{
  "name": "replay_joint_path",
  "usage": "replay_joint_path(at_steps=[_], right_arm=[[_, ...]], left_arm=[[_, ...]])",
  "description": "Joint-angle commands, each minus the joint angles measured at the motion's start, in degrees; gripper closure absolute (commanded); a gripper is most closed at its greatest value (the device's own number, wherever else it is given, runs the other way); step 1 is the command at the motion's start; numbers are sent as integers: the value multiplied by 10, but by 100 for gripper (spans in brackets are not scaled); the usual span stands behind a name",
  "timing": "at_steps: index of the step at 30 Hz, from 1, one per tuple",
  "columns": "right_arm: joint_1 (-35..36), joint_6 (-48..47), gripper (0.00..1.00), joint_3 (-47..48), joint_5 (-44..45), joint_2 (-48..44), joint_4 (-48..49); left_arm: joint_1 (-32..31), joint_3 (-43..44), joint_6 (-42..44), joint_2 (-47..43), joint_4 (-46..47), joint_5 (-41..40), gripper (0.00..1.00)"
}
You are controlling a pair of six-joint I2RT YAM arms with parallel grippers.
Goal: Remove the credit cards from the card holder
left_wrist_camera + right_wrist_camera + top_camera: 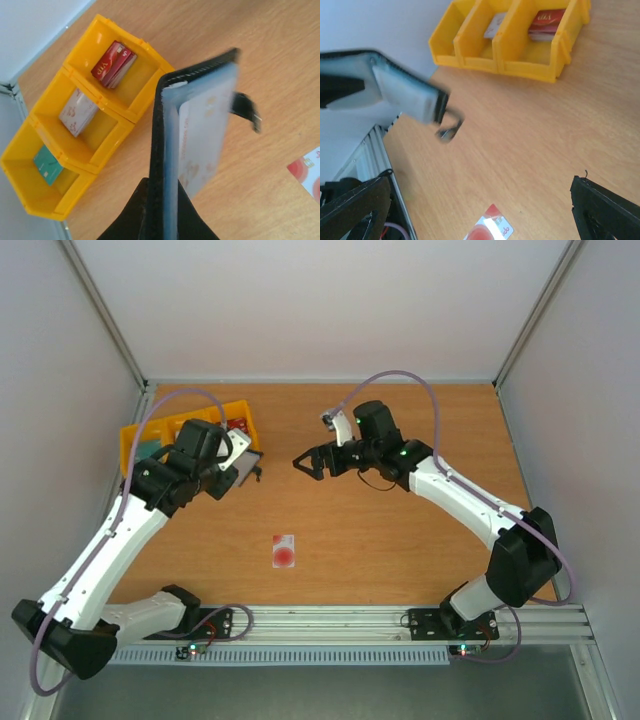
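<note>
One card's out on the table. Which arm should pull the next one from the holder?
Right. The right end effector is open, empty and facing the card holder; the left end effector is shut on it, holding it up with a white card showing.
</note>
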Motion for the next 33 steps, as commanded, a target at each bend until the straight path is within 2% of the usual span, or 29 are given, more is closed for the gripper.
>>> replay_joint_path(at_steps=[1, 5, 10, 14, 17, 22, 26, 31, 33], right_arm=[[-14, 24, 1, -13, -70, -23, 73], [-11, 44, 2, -33, -135, -16, 154], [3, 37, 2, -39, -172, -12, 205], [8, 26, 1, -37, -194, 4, 202], [7, 10, 3, -49, -244, -6, 217], [7, -48, 24, -63, -332, -42, 176], [7, -90, 53, -68, -359, -75, 121], [6, -77, 81, -70, -399, -101, 134], [6, -63, 81, -67, -416, -101, 147]], left_arm=[[-3, 41, -27, -7, -41, 47, 100], [-1, 70, -84, -7, -58, 193, 100], [15, 81, -131, -6, -62, 275, 100], [28, 81, -142, -22, -50, 418, 100], [34, 55, -164, -57, -11, 504, 100], [48, 31, -204, -85, 38, 578, 100], [57, 13, -225, -95, 65, 625, 100], [63, -4, -242, -106, 93, 645, 100], [65, -10, -249, -110, 101, 654, 100]])
